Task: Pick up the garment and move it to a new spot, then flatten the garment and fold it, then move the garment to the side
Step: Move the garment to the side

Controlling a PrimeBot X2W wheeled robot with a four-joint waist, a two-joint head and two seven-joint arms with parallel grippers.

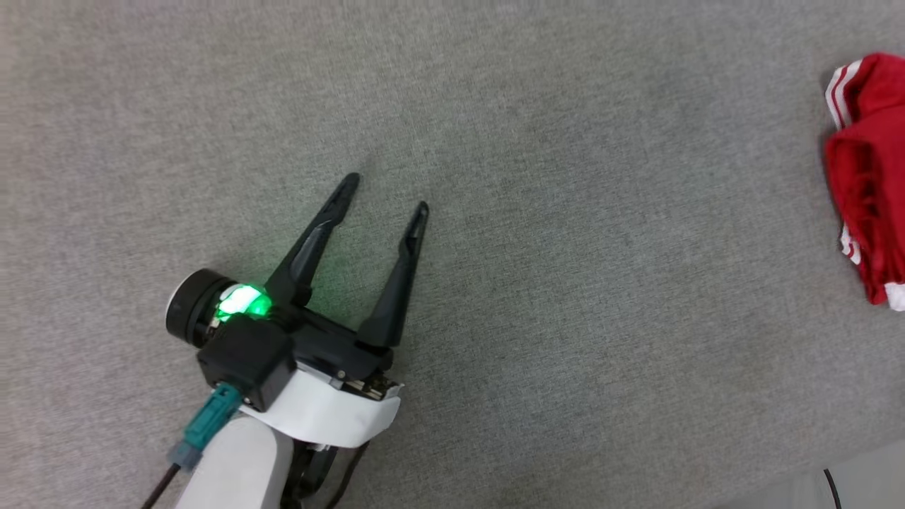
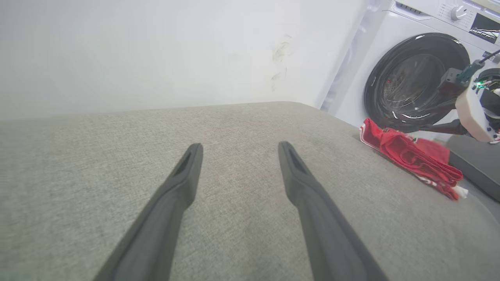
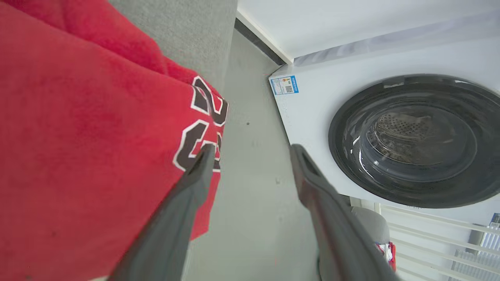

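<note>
Garment (image 1: 866,184) lies bundled at the grey cushion's (image 1: 565,141) right edge, seemingly parked aside; right gripper (image 3: 252,150) gapes wide beside it (nothing held), left gripper (image 1: 387,191) wide, moving mid-cushion.

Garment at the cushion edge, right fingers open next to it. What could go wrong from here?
1. The garment lies bunched at the edge of the grey cushion and seems to overhang it; it could slide off.
2. One of the fingers of the open right gripper overlaps the cloth; pulling away might snag it and undo the fold.
</note>
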